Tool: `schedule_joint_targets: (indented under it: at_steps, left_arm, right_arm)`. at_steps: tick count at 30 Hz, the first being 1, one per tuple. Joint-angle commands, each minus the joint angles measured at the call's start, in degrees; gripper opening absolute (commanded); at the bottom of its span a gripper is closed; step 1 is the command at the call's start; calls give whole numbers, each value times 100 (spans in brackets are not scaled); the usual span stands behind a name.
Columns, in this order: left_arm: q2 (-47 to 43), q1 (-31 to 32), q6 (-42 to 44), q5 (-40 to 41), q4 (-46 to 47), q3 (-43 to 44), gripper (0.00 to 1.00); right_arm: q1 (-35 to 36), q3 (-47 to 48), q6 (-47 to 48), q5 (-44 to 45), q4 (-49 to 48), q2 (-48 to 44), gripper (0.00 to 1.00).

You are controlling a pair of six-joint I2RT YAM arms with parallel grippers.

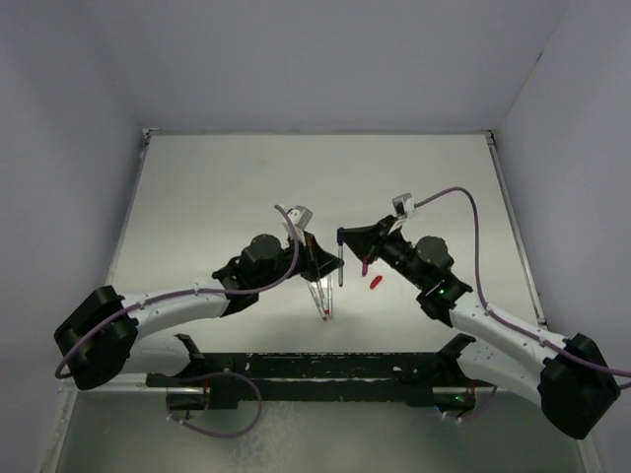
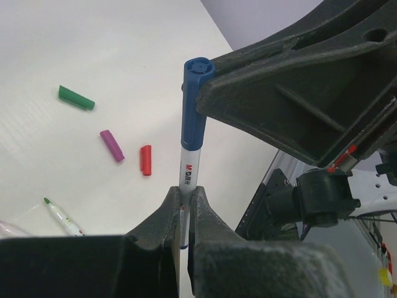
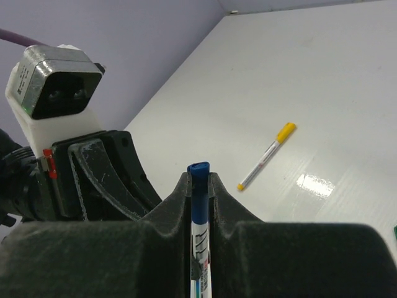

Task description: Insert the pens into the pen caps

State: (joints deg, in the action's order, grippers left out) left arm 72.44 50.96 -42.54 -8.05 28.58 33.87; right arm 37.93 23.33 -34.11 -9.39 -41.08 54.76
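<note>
Two hands: met at the centre of the top view above the white desk (image 1: 217,187), both on one pen.
Left hand (image 2: 185,195): fingers pressed together on the white barrel of the pen (image 2: 188,169), lower centre of the left wrist view.
Right hand (image 3: 199,184): clamped on the blue cap (image 2: 194,105), which sat over the upper end of that pen.
Pen attitude: upright in the left wrist view, clear of the desk.
Green cap (image 2: 76,97): lay on the desk, upper left of the left wrist view.
Purple cap (image 2: 112,145) and red cap (image 2: 146,159): lay near each other, apart, left of the held pen.
Green-tipped pen (image 2: 62,216): uncapped, at the lower left edge.
Yellow-capped pen (image 3: 267,156): lay alone on the desk, right of centre in the right wrist view.
</note>
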Motion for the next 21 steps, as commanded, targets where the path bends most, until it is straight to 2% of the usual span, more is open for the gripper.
schedule_joint_targets:
  at_steps: [1, 6, 10, 14, 21]
  left_arm:
    - [-240, -324, -153, 1119, 697, 314, 0]
    - [-165, -324, 30, 1409, -240, 398, 0]
    - [39, -324, 230, 1784, -1093, 637, 0]
    - [312, -327, 529, 2151, -1716, 946, 0]
    - [1282, -343, 1178, 3273, -3361, 2264, 0]
  right_arm:
    - [164, 507, 203, -109, 1266, 198, 1]
    - [163, 1036, 351, 585, 1753, 148, 30]
    - [163, 1257, 329, 1183, 2015, -105, 49]
    - [169, 1253, 417, 1675, 2268, -437, 57]
    - [162, 1361, 276, 2335, 3433, -392, 70]
